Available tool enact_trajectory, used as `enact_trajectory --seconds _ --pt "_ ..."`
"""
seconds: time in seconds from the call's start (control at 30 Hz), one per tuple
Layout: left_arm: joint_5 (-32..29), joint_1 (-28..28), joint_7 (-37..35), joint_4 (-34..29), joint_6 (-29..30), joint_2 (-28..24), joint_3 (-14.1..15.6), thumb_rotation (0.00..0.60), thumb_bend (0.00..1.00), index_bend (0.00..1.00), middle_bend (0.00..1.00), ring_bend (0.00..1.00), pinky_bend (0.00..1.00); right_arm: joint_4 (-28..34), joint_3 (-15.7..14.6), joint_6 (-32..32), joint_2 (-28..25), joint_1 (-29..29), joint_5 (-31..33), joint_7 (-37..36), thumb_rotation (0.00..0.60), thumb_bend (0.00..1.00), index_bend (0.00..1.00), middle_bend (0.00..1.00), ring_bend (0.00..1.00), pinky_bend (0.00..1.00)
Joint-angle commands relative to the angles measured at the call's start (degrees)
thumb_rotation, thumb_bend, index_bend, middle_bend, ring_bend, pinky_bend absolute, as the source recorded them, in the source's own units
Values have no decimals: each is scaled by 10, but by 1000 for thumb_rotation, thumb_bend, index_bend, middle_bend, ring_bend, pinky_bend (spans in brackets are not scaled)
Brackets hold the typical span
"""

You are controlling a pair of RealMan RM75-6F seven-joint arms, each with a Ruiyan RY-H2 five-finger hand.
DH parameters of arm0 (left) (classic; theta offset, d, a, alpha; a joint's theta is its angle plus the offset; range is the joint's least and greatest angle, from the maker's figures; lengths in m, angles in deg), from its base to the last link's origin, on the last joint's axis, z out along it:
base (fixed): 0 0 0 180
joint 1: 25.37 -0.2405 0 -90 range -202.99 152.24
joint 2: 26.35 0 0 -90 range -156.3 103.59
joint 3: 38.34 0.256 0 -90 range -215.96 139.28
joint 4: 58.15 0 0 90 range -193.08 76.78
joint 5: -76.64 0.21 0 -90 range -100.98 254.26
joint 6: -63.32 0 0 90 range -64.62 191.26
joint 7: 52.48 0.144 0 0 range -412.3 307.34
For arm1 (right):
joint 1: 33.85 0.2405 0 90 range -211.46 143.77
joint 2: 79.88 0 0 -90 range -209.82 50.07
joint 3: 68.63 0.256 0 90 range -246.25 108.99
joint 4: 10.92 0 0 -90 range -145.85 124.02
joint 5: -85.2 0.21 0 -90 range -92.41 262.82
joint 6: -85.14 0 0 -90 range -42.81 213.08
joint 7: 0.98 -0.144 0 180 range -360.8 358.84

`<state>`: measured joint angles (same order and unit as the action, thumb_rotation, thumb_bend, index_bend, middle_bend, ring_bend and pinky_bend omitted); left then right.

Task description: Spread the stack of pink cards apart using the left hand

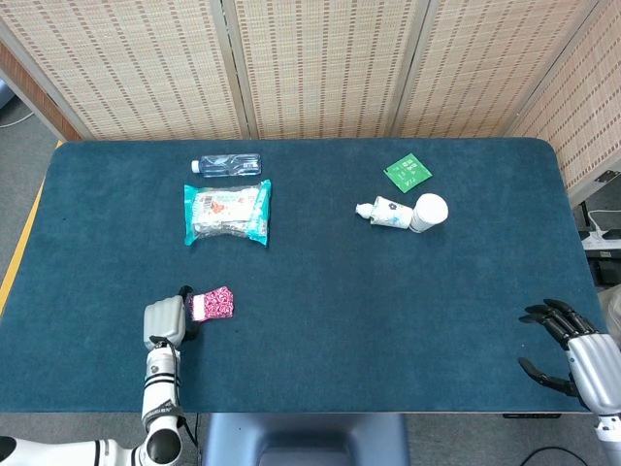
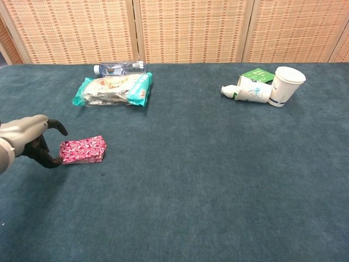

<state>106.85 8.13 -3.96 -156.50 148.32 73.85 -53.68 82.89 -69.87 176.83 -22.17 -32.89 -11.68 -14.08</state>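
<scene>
**Left hand at the edge of the cards**

Across the dark teal surface (image 1: 320,320) the things sit in loose groups, well apart, which leaves the near-left corner free for the work. At the far left lies a snack bag (image 1: 227,213) with a bottle (image 1: 227,165) just behind it; at the far right a toppled cup (image 1: 386,212) lies against an upright cup (image 1: 429,211), with a green packet (image 1: 408,172) behind them. None of these is part of the task.

The left hand (image 1: 166,319) is low over the surface at the left end of the cards (image 1: 212,304), palm down, its fingers curled with dark fingertips (image 2: 56,160) at or against the stack's left edge; it grips nothing. That low, side-on placing suits a push or a sweep across the top, judging by the task. Contact cannot be told for certain from either view.

The right hand (image 1: 572,354) is held above the near right edge, fingers apart and empty, well away from everything, presumably parked since the task asks only for the left.

The cards still lie as one tidy block, flat, near the front left, so the spreading is not yet done.
</scene>
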Motion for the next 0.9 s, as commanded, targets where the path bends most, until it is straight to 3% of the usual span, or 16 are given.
enact_trajectory --seconds 0.03,0.9 --pt "-7 4 8 8 10 14 -3 600 370 191 1000 1000 1000 0 0 1 -1 0 -1 -2 600 126 344 254 156 320" --pt "-5 32 39 81 15 98 -23 600 369 154 1000 1000 1000 1 0 6 -6 0 -4 -18 600 126 344 254 156 320"
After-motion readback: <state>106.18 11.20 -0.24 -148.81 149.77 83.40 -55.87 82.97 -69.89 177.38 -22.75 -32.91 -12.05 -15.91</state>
